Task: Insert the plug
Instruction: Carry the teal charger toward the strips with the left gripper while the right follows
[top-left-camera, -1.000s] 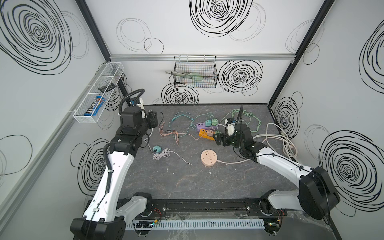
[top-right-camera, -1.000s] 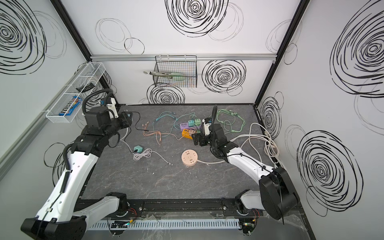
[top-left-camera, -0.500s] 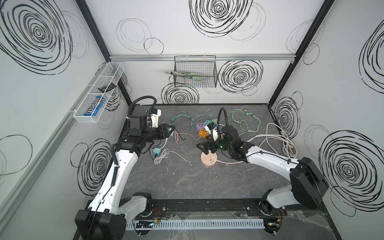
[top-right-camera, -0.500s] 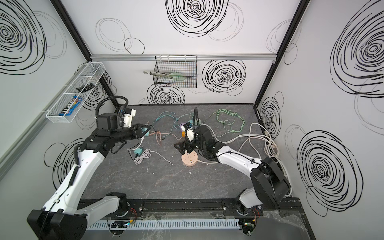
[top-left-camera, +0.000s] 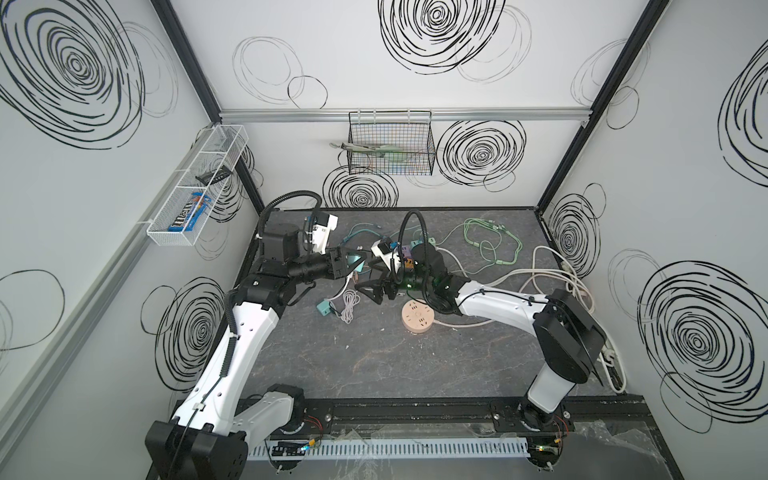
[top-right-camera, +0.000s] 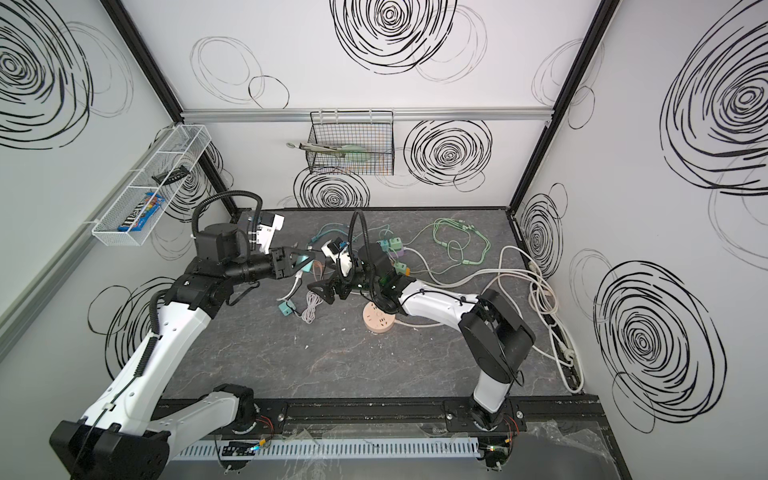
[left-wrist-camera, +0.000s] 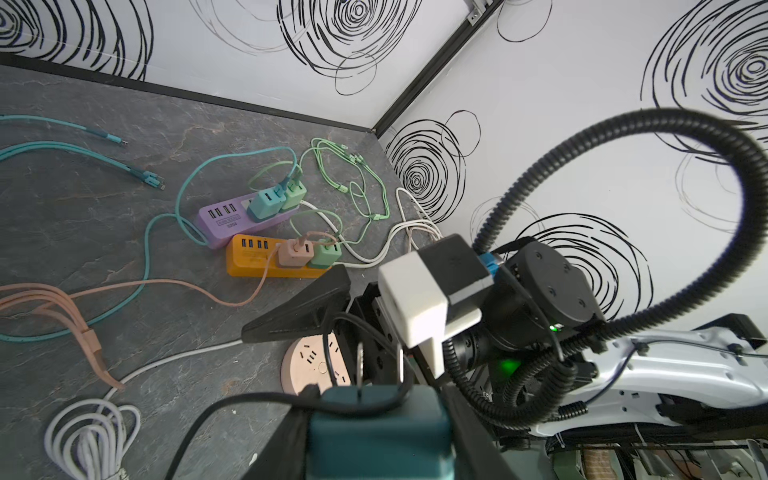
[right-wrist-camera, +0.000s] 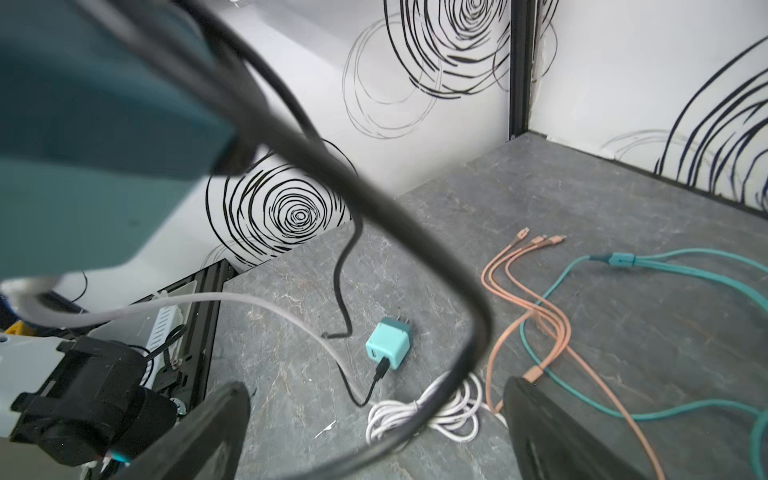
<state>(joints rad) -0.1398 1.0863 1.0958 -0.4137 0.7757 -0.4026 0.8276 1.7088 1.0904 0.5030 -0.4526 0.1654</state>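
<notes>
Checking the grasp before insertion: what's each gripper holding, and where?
Left gripper holds the teal plug by its body, prongs free. Right gripper is open, holding nothing.

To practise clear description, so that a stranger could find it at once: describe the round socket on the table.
On the dark grey table, look near its middle. The round socket lies flat there. Its neighbours, the purple strip and orange strip, are long bars carrying adapters; this is a peach disc, carrying none.
</notes>
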